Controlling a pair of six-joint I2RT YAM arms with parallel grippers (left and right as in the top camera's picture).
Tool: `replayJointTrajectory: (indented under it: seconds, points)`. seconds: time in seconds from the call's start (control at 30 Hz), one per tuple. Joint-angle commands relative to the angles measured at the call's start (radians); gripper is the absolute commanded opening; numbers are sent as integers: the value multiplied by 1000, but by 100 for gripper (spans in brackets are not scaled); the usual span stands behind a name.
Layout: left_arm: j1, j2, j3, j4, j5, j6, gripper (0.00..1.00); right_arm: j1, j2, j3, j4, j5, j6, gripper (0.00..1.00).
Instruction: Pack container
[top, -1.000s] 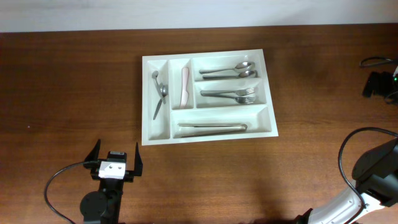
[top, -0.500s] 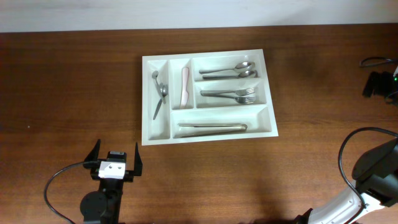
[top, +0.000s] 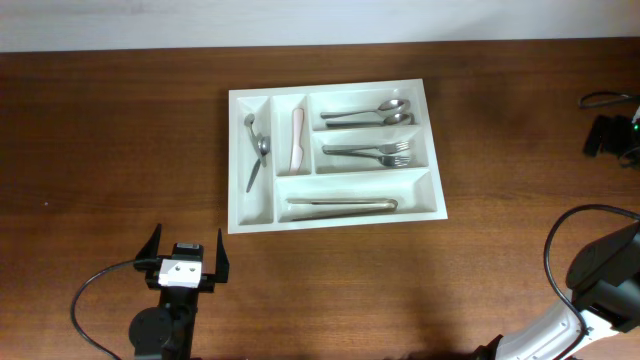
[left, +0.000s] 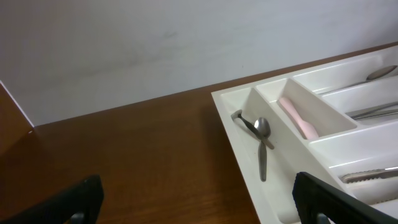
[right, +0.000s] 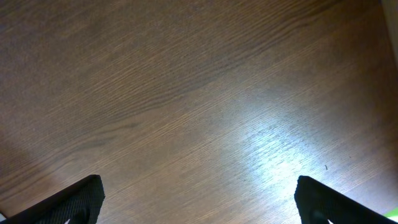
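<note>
Tray (top: 340, 218) far-centre on worktop (top: 100, 150), wood showing round every edge. Left gripper (top: 187, 245) spread, near-left of tray. Right gripper (right: 199, 208) spread over wood.

The container (top: 255, 205) holds cutlery (top: 370, 152); the left gripper (top: 187, 242) rests apart, fingers (top: 153, 245) spread.

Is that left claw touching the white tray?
Apart. The overhead view shows a strip of bare table between the left gripper and the tray.
</note>
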Motion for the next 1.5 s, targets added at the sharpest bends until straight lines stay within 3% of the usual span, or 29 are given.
replayJointTrajectory:
  seconds: [0.0, 0.3, 0.57, 0.83, 1.27, 1.47]
  points:
    - [3, -10, -10, 0, -10, -2, 99, 3, -3, -3, 1, 2, -3, 99]
    - [3, -10, -10, 0, -10, -2, 99, 3, -7, -3, 8, 2, -4, 99]
    - [3, -10, -10, 0, -10, -2, 99, 5, -167, -64, 261, -164, -3, 99]
    - [3, -10, -10, 0, -10, -2, 99, 84, -562, -483, 715, -262, 14, 99]
    - [3, -10, -10, 0, -10, -2, 99, 445, -1295, -1087, 1118, -259, 16, 98]
    - [3, -10, -10, 0, -10, -2, 99, 542, -1590, -1333, 1294, -259, 16, 99]
